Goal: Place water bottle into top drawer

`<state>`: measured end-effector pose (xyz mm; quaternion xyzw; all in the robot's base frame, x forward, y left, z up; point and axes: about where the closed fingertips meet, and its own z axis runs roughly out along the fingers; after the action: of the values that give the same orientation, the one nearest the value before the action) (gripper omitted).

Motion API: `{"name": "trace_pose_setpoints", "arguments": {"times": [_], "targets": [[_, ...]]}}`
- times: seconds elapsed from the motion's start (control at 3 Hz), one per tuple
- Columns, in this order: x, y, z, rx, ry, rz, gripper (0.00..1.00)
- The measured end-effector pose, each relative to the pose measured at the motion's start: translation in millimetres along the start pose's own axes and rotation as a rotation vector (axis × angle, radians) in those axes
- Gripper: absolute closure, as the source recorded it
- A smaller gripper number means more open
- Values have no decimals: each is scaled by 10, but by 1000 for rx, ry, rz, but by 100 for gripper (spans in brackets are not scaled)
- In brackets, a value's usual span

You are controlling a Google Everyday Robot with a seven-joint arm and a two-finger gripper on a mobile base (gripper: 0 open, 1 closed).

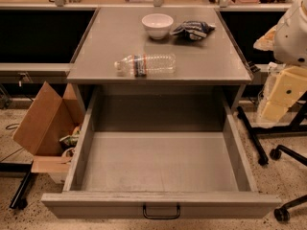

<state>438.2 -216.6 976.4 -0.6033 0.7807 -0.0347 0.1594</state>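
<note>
The water bottle (145,64) lies on its side on the grey cabinet top (211,61), near the front edge, with its cap pointing left. It is clear and ribbed, with a dark blue-and-red label band. The top drawer (158,202) is pulled wide open below it, and its inside holds nothing. Its black handle (161,211) is at the front centre. My gripper (283,92) is at the right edge of the view, to the right of the cabinet and well apart from the bottle, below the white arm body (292,32). It holds nothing that I can see.
A white bowl (157,25) and a dark crumpled bag (193,29) sit at the back of the cabinet top. An open cardboard box (45,123) stands on the floor at the left. Chair legs with castors (278,152) are at the right of the drawer.
</note>
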Motion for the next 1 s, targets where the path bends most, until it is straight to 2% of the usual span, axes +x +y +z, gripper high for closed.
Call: {"name": "trace_pose_setpoints", "arguments": {"times": [0.33, 0.67, 1.0], "targets": [[0, 0, 0, 0, 0, 0, 0], [-452, -513, 177, 61, -67, -99, 0], [-885, -923, 390, 86, -130, -177, 0]]}}
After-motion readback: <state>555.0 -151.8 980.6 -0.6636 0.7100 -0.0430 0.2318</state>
